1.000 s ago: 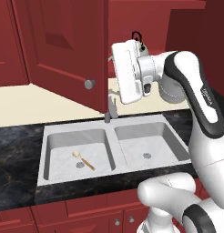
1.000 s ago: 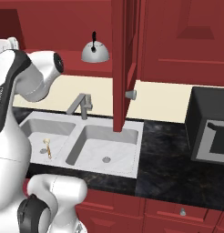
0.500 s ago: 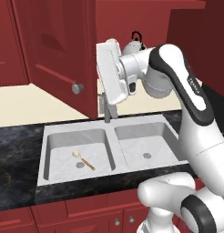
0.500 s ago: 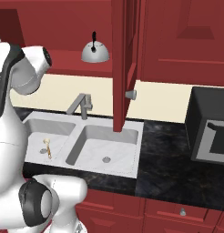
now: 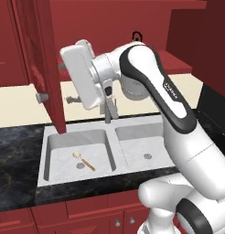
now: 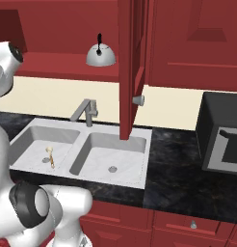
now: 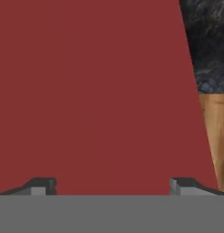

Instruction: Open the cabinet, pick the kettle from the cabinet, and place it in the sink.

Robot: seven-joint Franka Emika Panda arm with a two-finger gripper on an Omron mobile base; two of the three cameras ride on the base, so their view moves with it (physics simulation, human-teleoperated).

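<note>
Hand view puts our gripper [image 7: 111, 184] square against the red inner face of the left door [image 7: 91, 91], fingertips [image 7: 41, 184] set wide apart with nothing between them; whether they touch the panel we cannot tell. From the left base view the hand sits behind that door [image 5: 41, 64], which stands swung out over the left basin of the sink [image 5: 73, 141], knob [image 5: 41, 97] facing away from the arm. The right door [image 6: 130, 62] is also open, edge-on in the right base view.

We judge the step in hand to be finishing the opening of the cabinet. To do it well we should press the door outward with a flat, steady push, following its arc around the hinge so the fingers do not slide off the lower edge.

The kettle [image 6: 101, 54] stands on the shelf [image 6: 53, 67] between the two doors, upright, handle up. The way to it looks free from the front, but both door edges flank the gap, and the faucet [image 6: 85, 112] rises just below, so we would lift clear before descending. A spoon [image 6: 49, 155] lies in the left basin; the other basin is the safer landing spot.
</note>
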